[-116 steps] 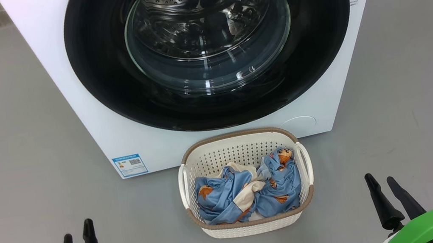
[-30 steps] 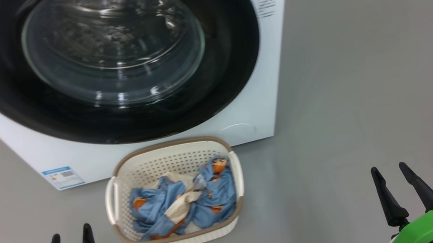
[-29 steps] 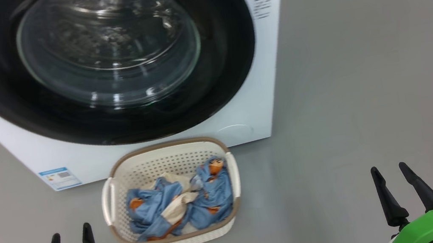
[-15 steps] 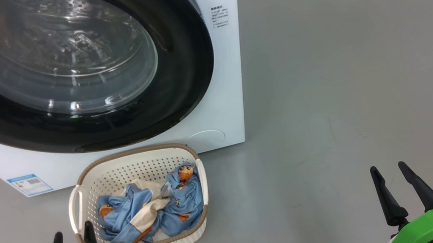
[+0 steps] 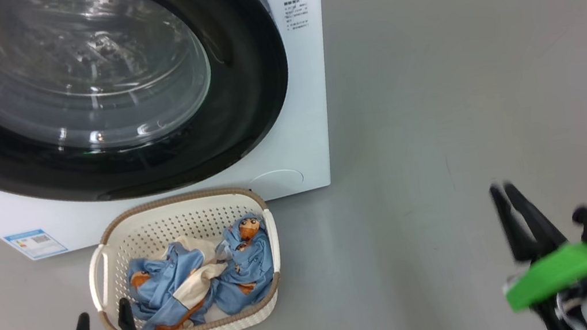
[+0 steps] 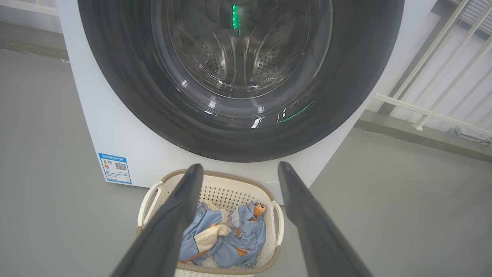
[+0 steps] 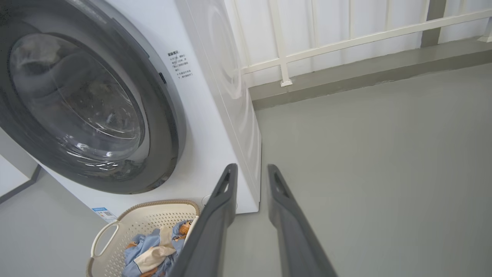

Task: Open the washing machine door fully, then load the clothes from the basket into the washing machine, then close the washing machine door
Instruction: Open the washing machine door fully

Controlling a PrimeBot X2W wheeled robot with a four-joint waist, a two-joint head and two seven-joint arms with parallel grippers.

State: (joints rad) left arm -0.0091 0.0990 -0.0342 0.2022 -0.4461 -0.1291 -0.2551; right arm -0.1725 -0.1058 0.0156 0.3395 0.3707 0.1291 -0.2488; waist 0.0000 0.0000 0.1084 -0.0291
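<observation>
**Figure. Laundry loading, first step not yet done.** The washer (image 5: 312, 98) stands on the grey floor (image 5: 460, 76). Its door (image 5: 251, 78) stands slightly off the white front at its right edge, so it is judged ajar, and the steel drum shows only through the glass bowl.

The basket (image 5: 177, 201) sits on the floor just in front of the washer, below the door's lower rim. This placement probably keeps the lift from basket to drum short. The clothes (image 5: 238, 260) lie crumpled inside it, blue cloth over a cream part, and nothing touches them.

The left end effector (image 5: 103, 314) hangs near the basket's near-left corner with its fingers spread wide and empty. It points toward the basket and door, a waiting pose suited to picking cloth once the drum is open.

The right end effector (image 7: 252, 167) is well to the right of the basket, over bare floor. It is narrow, with only a slim gap between the fingers, and it holds nothing. It aims past the washer's right front corner, most likely because the door must be opened from that side. A small dark mark at the door's right edge may be the catch, though it is too small to tell. In the head view this arm is smeared by blur, so its exact pose is uncertain.

A white railing (image 7: 346, 40) runs behind the washer.
</observation>
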